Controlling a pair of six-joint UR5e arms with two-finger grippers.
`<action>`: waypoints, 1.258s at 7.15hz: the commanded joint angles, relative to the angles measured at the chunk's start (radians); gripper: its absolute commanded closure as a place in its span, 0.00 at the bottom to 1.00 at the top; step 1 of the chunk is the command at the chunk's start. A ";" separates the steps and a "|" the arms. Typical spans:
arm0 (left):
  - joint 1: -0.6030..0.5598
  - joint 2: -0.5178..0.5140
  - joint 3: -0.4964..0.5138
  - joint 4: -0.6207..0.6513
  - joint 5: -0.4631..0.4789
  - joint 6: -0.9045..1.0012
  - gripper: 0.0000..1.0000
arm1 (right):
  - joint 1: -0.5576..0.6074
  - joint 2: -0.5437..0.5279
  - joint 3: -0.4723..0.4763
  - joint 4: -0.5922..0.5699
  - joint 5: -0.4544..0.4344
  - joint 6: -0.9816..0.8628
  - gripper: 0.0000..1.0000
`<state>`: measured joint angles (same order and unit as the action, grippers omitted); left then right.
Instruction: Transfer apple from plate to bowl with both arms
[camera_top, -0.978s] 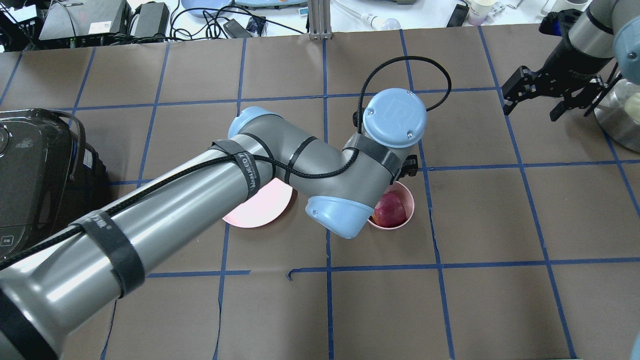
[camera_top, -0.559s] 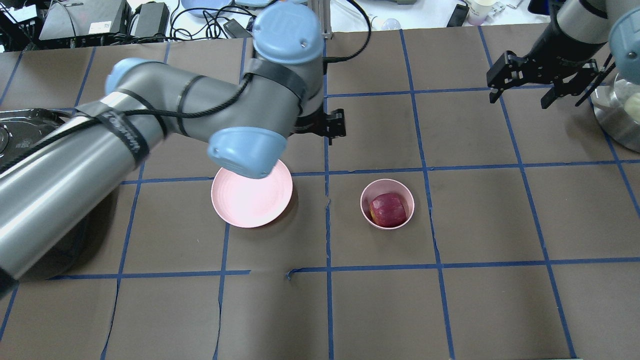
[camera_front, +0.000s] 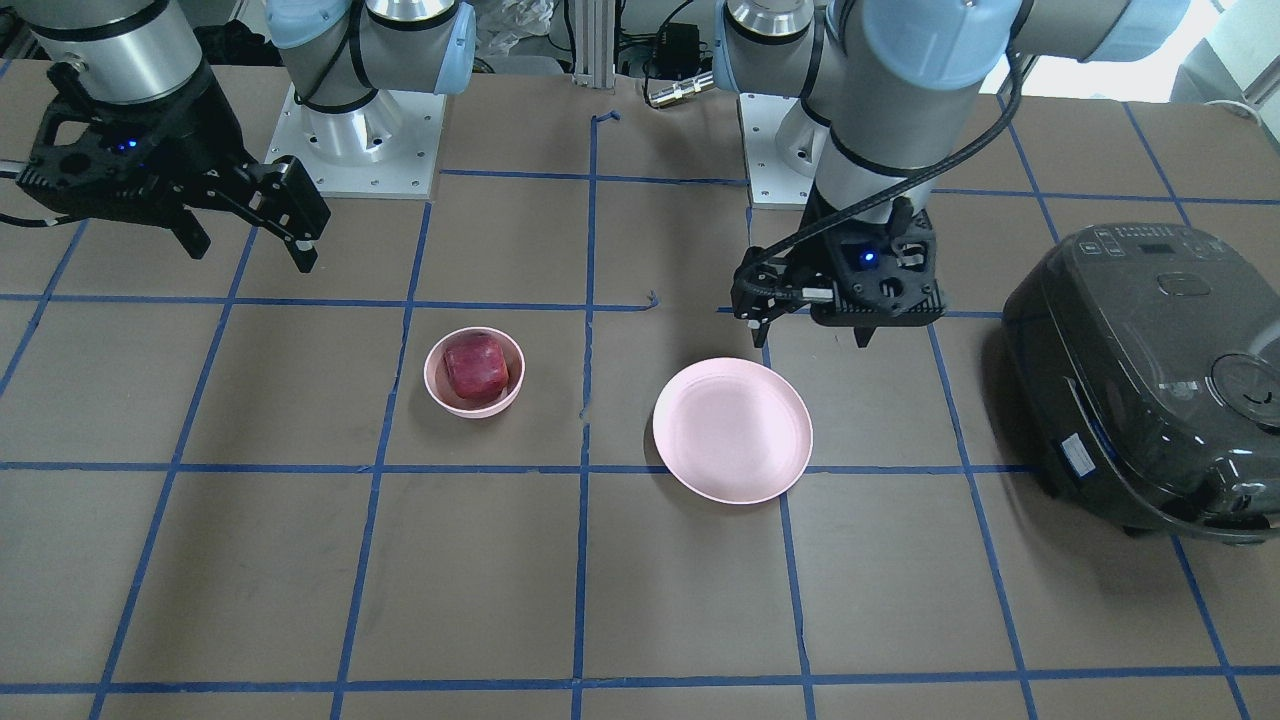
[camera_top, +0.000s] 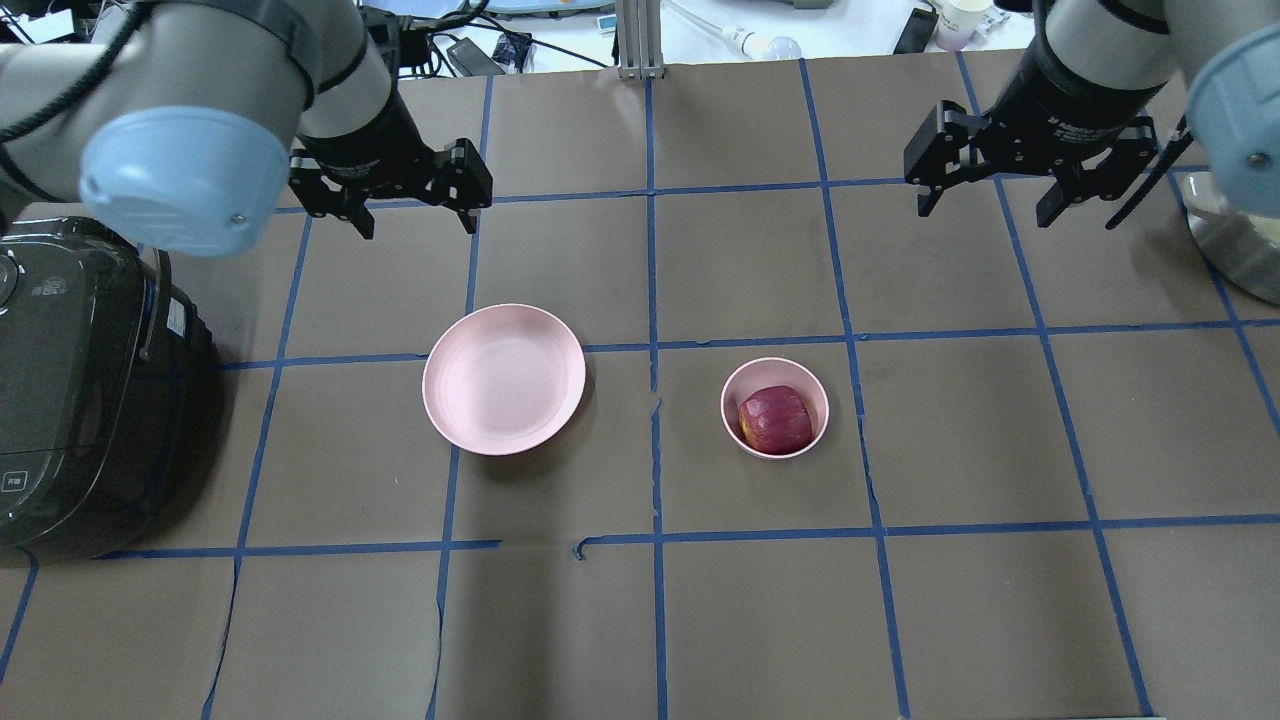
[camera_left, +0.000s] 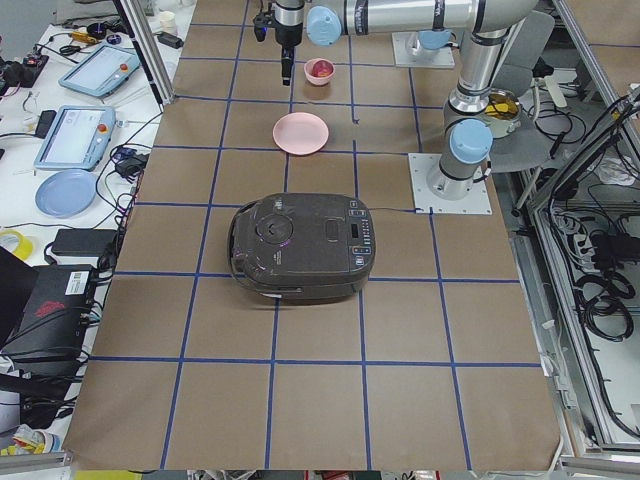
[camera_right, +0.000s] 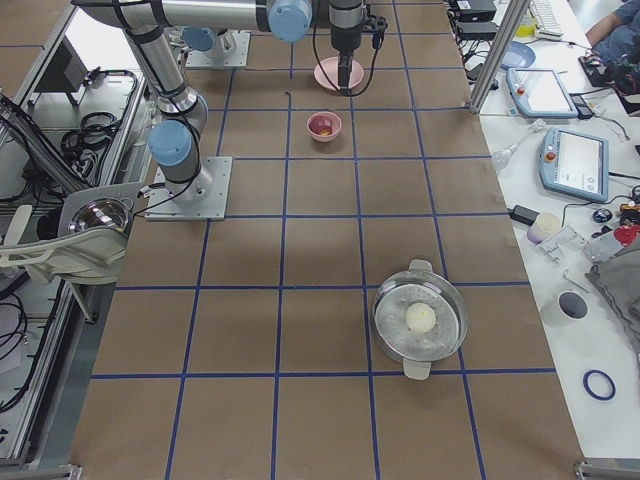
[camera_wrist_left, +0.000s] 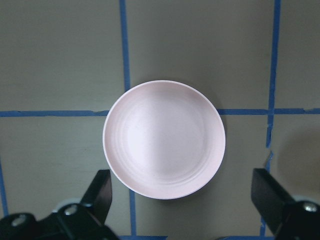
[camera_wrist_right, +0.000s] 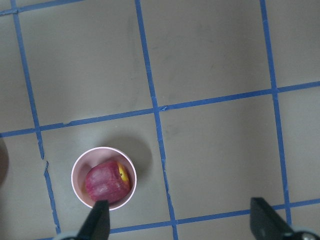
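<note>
The dark red apple lies in the small pink bowl, right of the table's middle; both also show in the front view, apple and bowl. The wide pink plate is bare and shows whole in the left wrist view. My left gripper is open and empty, raised beyond the plate. My right gripper is open and empty, raised beyond and to the right of the bowl. The right wrist view shows the apple below it.
A black rice cooker stands at the left edge, near the plate. A steel pot stands at the far right edge. Cables and devices lie on the white bench beyond the table's back edge.
My left arm has swung away from over the bowl, back and to the left, uncovering the plate. My right gripper has shifted left and farther back. The apple stays in the bowl.
</note>
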<state>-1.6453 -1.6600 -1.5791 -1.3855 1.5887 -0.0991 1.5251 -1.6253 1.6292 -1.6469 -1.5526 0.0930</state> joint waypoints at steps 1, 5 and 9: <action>0.028 0.022 0.050 -0.063 -0.009 0.022 0.00 | 0.082 0.004 0.009 0.003 -0.004 0.030 0.00; 0.010 0.028 0.065 -0.075 -0.015 0.073 0.00 | 0.086 0.002 -0.006 0.001 -0.021 0.025 0.00; 0.013 0.048 0.061 -0.128 -0.004 0.101 0.00 | 0.081 0.005 -0.029 0.001 -0.037 0.025 0.00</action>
